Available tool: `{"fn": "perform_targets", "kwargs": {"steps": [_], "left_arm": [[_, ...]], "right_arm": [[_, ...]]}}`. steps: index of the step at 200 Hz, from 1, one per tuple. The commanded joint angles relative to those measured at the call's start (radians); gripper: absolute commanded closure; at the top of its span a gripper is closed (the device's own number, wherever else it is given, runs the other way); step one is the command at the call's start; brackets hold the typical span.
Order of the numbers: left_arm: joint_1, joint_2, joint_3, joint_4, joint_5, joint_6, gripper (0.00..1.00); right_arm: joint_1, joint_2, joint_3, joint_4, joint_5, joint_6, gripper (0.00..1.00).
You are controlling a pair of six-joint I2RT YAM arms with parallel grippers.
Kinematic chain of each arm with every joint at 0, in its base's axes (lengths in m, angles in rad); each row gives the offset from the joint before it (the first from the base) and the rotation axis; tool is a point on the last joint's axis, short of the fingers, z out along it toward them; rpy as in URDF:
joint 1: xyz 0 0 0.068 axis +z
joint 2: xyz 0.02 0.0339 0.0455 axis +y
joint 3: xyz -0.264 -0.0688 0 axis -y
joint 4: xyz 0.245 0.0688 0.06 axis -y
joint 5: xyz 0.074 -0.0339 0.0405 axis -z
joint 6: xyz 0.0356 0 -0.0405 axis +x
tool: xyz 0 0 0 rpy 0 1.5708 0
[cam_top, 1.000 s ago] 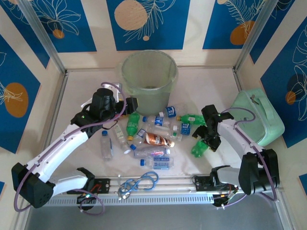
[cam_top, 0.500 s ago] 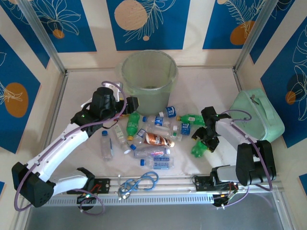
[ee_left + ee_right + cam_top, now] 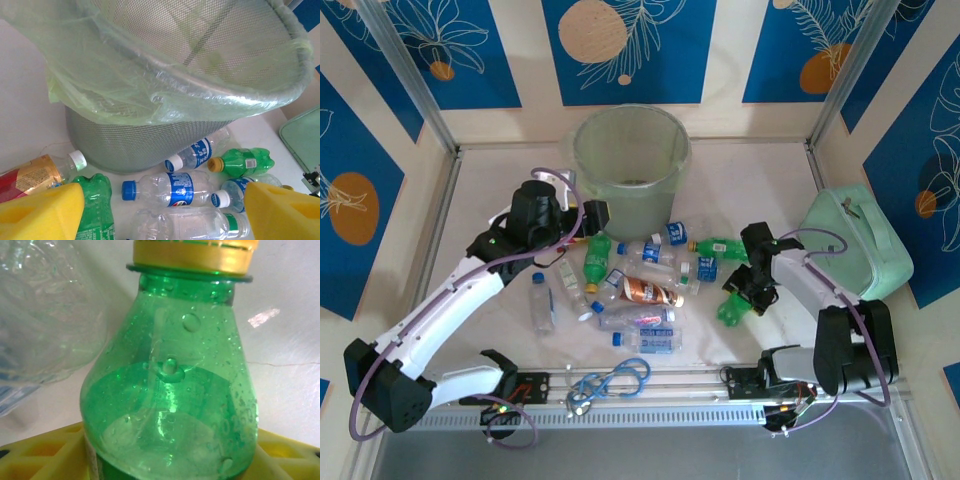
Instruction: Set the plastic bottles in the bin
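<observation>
- The round, tapered bin, grey mesh lined with a pale-green plastic bag, stands upright at the far middle of the pale table; the crushed plastic bottles lie on their sides in a loose heap on the table just in front of it, between the two arms.
- The left gripper hovers beside the bin's near-left wall, over the far edge of the heap; its yellow foam pads stand wide apart with nothing held between them.
- Beneath it, in the left wrist view, lie a clear bottle with a blue cap and blue label; a dark green bottle to its left; and a brown-orange bottle with a white cap close to the bin's foot.
- The right gripper is low at the right edge of the heap, over a green plastic bottle with a yellow cap; its yellow pads sit close on either side of that bottle's body; whether they press it I cannot tell.
- A mint-green rounded case with a handle lies at the right of the table; a coiled blue cable lies at the near edge.
</observation>
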Motion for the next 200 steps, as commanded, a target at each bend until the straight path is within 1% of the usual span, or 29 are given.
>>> {"fn": "perform_targets", "kwargs": {"steps": [1,30,53,77,78,81,83,102,123,147,175,200], "left_arm": [[-0.005,0.004,0.046,-0.006,0.02,-0.006,0.17],[-0.005,0.002,0.057,-0.005,0.031,0.005,0.16],[-0.004,-0.006,0.059,0.009,0.056,0.009,0.13],[-0.005,-0.014,0.053,0.081,0.168,0.01,0.09],[-0.005,-0.013,0.053,0.085,0.174,0.01,0.09],[-0.004,-0.013,0.049,0.094,0.191,0.008,0.02],[-0.005,-0.013,0.048,0.108,0.205,0.007,0.0],[-0.007,-0.003,0.044,0.188,0.347,-0.015,0.0],[-0.029,0.017,0.042,0.279,0.475,-0.047,0.0],[-0.079,0.039,0.053,0.323,0.553,-0.031,0.0],[-0.137,0.048,0.048,0.372,0.592,-0.017,0.0],[-0.158,0.053,0.045,0.393,0.581,-0.011,0.0]], "right_arm": [[0.014,-0.045,0.037,-0.069,-0.004,-0.003,0.39],[0.067,-0.118,0.111,-0.13,0.013,0.009,0.41],[0.11,-0.193,0.189,-0.15,-0.004,0.017,0.42],[0.169,-0.265,0.301,-0.127,-0.024,0.03,0.42],[0.173,-0.268,0.307,-0.125,-0.024,0.03,0.42],[0.181,-0.275,0.324,-0.118,-0.027,0.031,0.42],[0.185,-0.28,0.336,-0.11,-0.028,0.032,0.42],[0.235,-0.307,0.428,-0.031,-0.048,0.036,0.43],[0.293,-0.304,0.514,0.074,-0.056,0.04,0.43],[0.359,-0.273,0.588,0.18,-0.06,0.04,0.43],[0.408,-0.219,0.66,0.251,-0.082,0.045,0.43],[0.438,-0.17,0.702,0.28,-0.115,0.054,0.43]]}}
